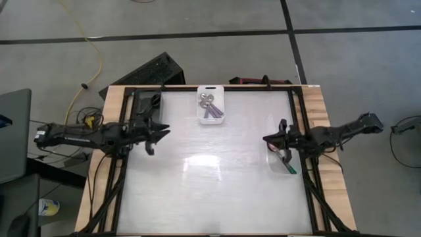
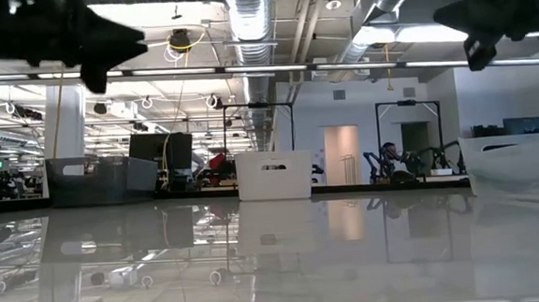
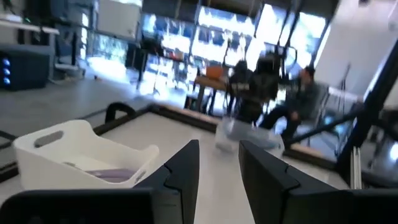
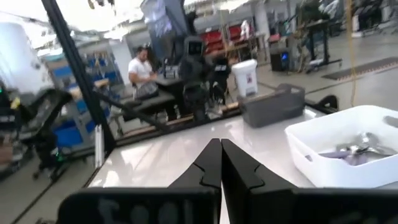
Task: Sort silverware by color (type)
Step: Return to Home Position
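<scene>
The silverware lies in bins. Silver, purple-handled spoons [image 1: 209, 104] rest flat on the floor of a white bin [image 1: 212, 105] at the table's far middle, also seen in the right wrist view [image 4: 357, 149]. A teal-handled spoon [image 1: 288, 164] lies in a pale bin [image 1: 281, 161] at the right edge. My left gripper [image 1: 154, 135] hovers open and empty above the table's left side, its fingers [image 3: 186, 165] apart. My right gripper [image 1: 270, 139] hovers shut and empty at the right side, just beside the pale bin; its fingertips [image 4: 221, 142] meet.
A dark bin [image 1: 146, 105] stands at the far left corner; I cannot see what is in it. The white tabletop [image 1: 210, 178] is framed by black rails. A person sits at a desk in the room beyond the table [image 4: 142, 68].
</scene>
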Tool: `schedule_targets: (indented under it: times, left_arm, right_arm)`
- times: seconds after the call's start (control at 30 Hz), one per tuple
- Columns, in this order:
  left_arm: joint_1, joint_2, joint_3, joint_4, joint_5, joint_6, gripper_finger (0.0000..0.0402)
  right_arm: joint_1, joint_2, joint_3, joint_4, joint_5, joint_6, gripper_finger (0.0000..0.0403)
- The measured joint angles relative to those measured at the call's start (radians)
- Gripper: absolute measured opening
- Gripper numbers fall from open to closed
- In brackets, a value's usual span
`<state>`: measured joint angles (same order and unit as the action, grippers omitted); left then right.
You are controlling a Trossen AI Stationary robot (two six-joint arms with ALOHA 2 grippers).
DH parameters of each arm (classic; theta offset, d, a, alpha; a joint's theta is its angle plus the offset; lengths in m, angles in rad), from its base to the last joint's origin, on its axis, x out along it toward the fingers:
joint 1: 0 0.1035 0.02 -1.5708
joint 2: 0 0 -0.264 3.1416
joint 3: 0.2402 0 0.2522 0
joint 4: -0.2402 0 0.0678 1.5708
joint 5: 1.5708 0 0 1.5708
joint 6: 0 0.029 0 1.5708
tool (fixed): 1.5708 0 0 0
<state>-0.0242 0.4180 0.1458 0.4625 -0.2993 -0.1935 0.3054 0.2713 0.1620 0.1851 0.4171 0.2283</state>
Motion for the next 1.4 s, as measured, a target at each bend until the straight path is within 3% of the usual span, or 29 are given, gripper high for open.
schedule_targets:
  times: [0.27,0.37,0.57,1.1,1.4]
  left_arm:
    - [0.001,-0.332,-0.134,-0.019,0.023,-0.014,0.0098]
    - [0.000,-0.419,-0.133,-0.126,0.079,-0.011,0.0098]
    - [-0.002,-0.383,-0.135,-0.221,0.241,0.011,0.0098]
    - [-0.030,-0.367,-0.136,-0.431,0.228,0.028,0.0098]
    - [-0.029,-0.348,-0.131,-0.444,0.207,0.023,0.0098]
  right_arm:
    - [-0.052,-0.265,-0.040,-0.176,-0.005,0.007,0.0027]
    - [-0.064,-0.269,-0.039,-0.244,-0.016,0.015,0.0027]
    - [-0.065,-0.269,-0.084,-0.293,-0.077,0.015,0.0027]
    - [-0.067,-0.265,-0.111,-0.249,-0.101,-0.025,0.0027]
    - [-0.067,-0.266,-0.111,-0.253,-0.101,-0.027,0.0027]
